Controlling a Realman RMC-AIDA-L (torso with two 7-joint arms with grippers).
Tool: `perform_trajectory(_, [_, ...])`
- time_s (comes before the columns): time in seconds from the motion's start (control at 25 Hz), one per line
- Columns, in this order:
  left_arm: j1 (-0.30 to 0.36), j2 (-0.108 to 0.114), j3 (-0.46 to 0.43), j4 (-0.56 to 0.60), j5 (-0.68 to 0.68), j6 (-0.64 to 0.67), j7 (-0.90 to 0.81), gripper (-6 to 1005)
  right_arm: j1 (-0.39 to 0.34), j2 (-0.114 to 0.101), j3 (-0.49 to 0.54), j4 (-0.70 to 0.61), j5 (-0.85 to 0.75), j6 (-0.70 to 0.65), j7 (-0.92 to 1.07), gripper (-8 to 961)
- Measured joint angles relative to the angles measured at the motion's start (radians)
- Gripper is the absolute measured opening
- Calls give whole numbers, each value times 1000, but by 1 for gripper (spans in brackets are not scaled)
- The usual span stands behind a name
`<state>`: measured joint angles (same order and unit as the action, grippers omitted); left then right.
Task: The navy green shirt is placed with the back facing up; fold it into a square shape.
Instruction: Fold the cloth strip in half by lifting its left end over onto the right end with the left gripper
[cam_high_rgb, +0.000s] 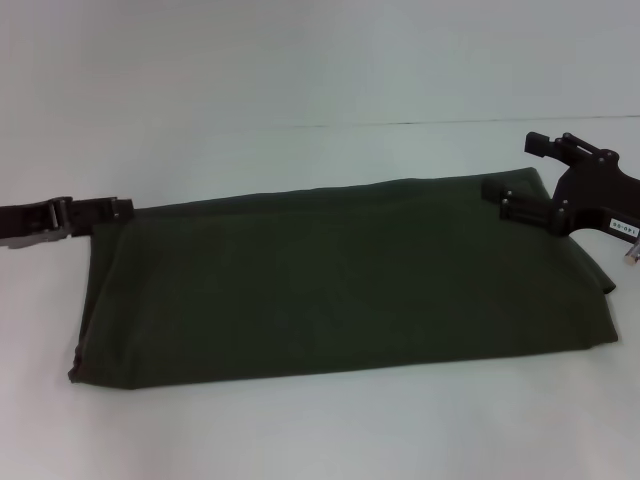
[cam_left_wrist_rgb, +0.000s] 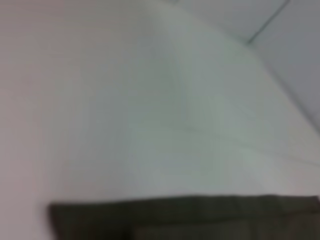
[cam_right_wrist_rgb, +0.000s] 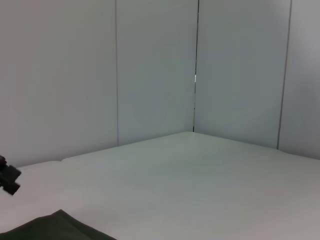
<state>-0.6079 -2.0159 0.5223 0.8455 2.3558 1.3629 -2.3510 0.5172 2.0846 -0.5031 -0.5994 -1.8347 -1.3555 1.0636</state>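
The navy green shirt (cam_high_rgb: 340, 285) lies folded into a long, flat band across the white table, plain side up. My left gripper (cam_high_rgb: 112, 211) is low at the shirt's far left corner, its tip at the cloth edge. The left wrist view shows a strip of the shirt (cam_left_wrist_rgb: 200, 217), bare table and grey wall panels. My right gripper (cam_high_rgb: 510, 168) is open at the far right corner, one finger (cam_high_rgb: 512, 197) over the cloth and the other raised behind it. A corner of the shirt (cam_right_wrist_rgb: 50, 227) shows in the right wrist view.
The white table (cam_high_rgb: 300, 430) runs well past the shirt toward the front and back. Grey wall panels (cam_right_wrist_rgb: 150, 75) stand behind the table's far edge. A small dark part (cam_right_wrist_rgb: 9, 180) shows at the edge of the right wrist view.
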Motion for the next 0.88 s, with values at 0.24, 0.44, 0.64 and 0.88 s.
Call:
perform_trajectory(0.24, [-72,29,23,-3,173,14,-169,868,8,0,-3,-5,-3,-4,0,941])
perform_trajectory(0.44, [-136,53,58,-7,307,33,-290,864,15,-5,-16,-10,-1,-10,0,941])
perform_trajectory(0.64, [-190,74,82,-63,377,49,-358,865,22,-11,-17,-11,0,-11,3,941])
perform_trajectory(0.88, [-220,80,86,-122,419,10,-387,864,34,-8,-17,-22,1,-13,-1,942])
